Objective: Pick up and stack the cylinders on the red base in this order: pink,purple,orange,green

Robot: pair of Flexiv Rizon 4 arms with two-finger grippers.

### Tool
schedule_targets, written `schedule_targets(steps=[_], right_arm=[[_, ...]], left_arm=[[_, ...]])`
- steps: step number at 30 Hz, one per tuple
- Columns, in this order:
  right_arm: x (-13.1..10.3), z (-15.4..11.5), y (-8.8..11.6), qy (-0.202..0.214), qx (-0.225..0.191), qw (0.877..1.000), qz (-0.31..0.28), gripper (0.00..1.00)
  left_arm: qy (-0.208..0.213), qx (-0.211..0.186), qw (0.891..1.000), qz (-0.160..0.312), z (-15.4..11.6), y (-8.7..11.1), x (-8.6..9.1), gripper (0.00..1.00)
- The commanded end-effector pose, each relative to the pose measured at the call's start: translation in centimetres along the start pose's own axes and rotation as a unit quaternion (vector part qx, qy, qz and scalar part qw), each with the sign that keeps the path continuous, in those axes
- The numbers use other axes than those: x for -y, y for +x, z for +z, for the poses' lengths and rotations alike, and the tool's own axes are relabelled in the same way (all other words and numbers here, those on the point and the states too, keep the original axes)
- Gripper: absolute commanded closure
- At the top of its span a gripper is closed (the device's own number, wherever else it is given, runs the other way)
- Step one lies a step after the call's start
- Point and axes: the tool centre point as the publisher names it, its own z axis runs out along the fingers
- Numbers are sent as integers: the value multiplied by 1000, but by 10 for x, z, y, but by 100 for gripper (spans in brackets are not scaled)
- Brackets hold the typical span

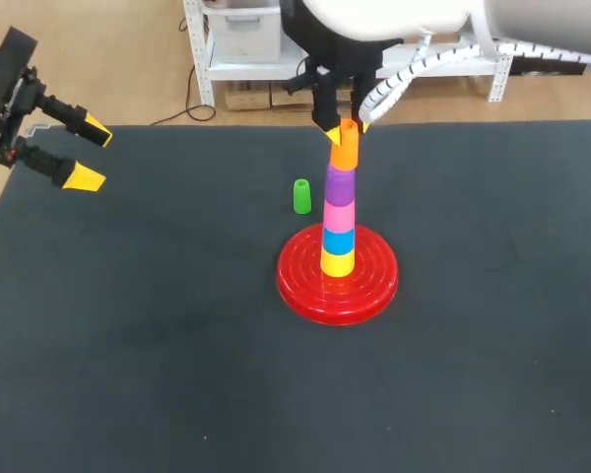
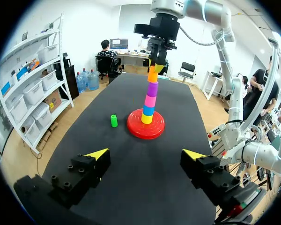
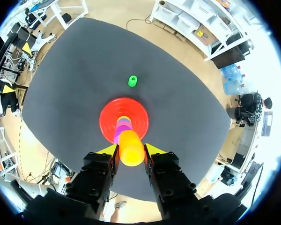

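The red base (image 1: 300,291) is seen to be glossy, ridged plastic. The orange cylinder (image 1: 345,150) and green cylinder (image 1: 301,196) are shown in smooth plastic with a soft sheen. The surface (image 1: 158,345) is covered in dark, matt, cloth-like material. The fingers (image 2: 79,176) of the left gripper (image 2: 146,155) are finished matt black.

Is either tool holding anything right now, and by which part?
The right tool grips the orange cylinder by its upper sides, one finger on each side. The left tool is open, holding nothing.

Dark grey table (image 1: 128,374), matte, evenly lit
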Motion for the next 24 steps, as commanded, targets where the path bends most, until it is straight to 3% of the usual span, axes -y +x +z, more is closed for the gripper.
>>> schedule_targets(steps=[1, 24], right_arm=[[-2, -1, -6, -2, -7, 1000, -4, 100], [-1, 8, 0, 12, -25, 1000, -13, 100]], left_arm=[[-1, 1, 1000, 1, 1, 1, 0, 0], [-1, 1, 1000, 1, 1, 1, 0, 0]])
